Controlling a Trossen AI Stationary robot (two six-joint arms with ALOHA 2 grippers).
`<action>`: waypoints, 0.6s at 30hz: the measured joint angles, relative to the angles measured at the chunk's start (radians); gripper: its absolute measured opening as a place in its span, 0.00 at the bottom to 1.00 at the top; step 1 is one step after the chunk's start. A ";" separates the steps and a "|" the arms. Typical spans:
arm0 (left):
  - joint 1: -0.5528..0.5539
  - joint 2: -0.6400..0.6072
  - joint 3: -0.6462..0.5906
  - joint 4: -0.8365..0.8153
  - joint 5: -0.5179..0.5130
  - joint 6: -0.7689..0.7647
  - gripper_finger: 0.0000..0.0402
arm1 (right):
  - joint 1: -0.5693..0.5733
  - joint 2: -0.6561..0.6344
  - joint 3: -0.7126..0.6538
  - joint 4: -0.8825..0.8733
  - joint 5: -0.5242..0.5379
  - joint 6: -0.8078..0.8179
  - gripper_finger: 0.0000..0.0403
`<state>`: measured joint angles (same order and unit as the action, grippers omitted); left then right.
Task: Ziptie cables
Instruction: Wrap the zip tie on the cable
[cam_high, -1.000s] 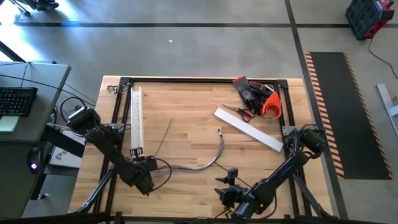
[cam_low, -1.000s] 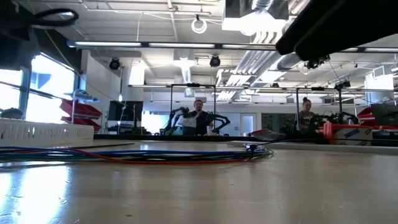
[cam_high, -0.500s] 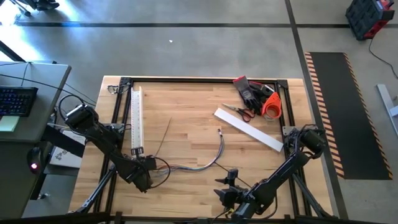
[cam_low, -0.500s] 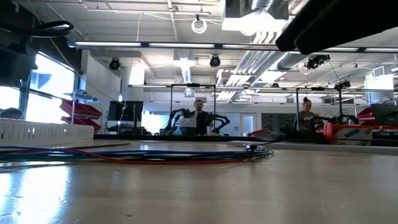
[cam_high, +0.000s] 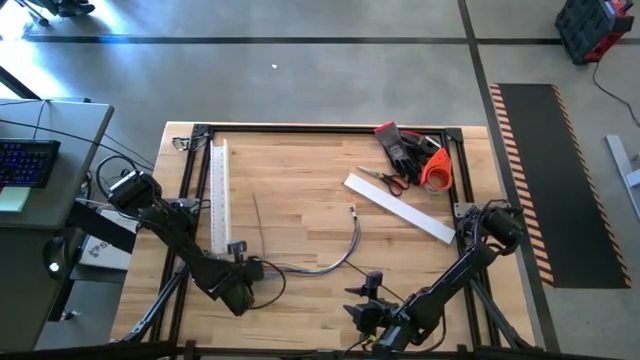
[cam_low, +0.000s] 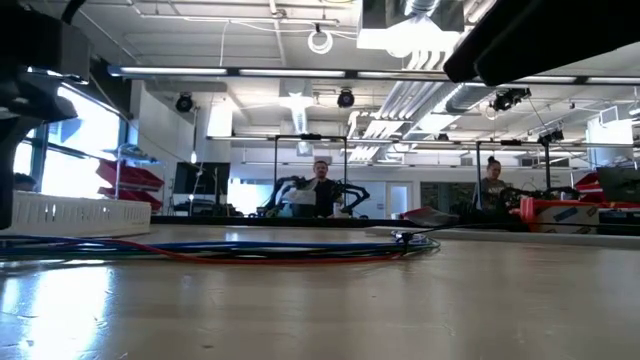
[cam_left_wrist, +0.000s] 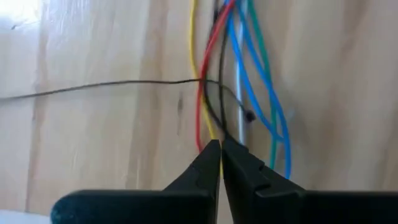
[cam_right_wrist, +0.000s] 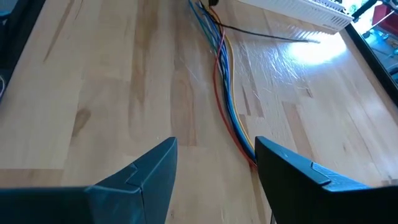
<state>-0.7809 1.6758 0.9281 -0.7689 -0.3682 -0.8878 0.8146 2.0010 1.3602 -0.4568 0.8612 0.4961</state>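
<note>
The cables (cam_high: 320, 262), a limp bunch of blue, red, yellow and green wires, lie on the wooden table and curve up to an end at the table's middle (cam_high: 353, 212). They also show in the low view (cam_low: 250, 250) and the right wrist view (cam_right_wrist: 227, 93). A ziptie (cam_high: 257, 220), a thin dark strip, runs from the far side down to the cables' left end and crosses them (cam_left_wrist: 202, 81). My left gripper (cam_high: 247, 274) is shut, low over that end of the bunch. My right gripper (cam_high: 372, 298) hovers open and empty near the table's near edge. My left gripper has its shut fingertips (cam_left_wrist: 211, 152) on a thin dark strand (cam_left_wrist: 219, 134) that curves back to the ziptie where it crosses the wires. The fingers come slanting down from the table's left. The strip lies on the table and over the cables; the pinch itself is hidden by the fingertips.
A white slotted duct (cam_high: 218, 195) lies along the left side. A white flat bar (cam_high: 400, 208), scissors (cam_high: 385, 180), dark gloves (cam_high: 400, 148) and an orange roll (cam_high: 437, 168) are at the far right. People sit at benches beyond the table (cam_low: 320, 190).
My left gripper has gone a little toward the table's right and near edges. The ziptie has swung with it: its far end has moved toward the table's left edge and its near end toward the right, so it now lies nearly straight from far to near.
</note>
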 joint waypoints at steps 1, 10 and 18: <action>0.005 0.003 0.005 0.017 -0.006 0.017 0.00 | 0.000 0.000 0.000 0.000 0.000 0.000 0.50; 0.065 -0.001 0.015 0.058 -0.002 0.057 0.03 | 0.000 0.000 0.000 0.000 -0.003 -0.002 0.50; 0.098 -0.001 0.014 0.119 0.030 0.024 0.15 | -0.001 0.000 0.000 0.002 0.001 0.001 0.50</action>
<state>-0.6830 1.6745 0.9424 -0.6501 -0.3384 -0.8634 0.8135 2.0014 1.3602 -0.4545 0.8627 0.4969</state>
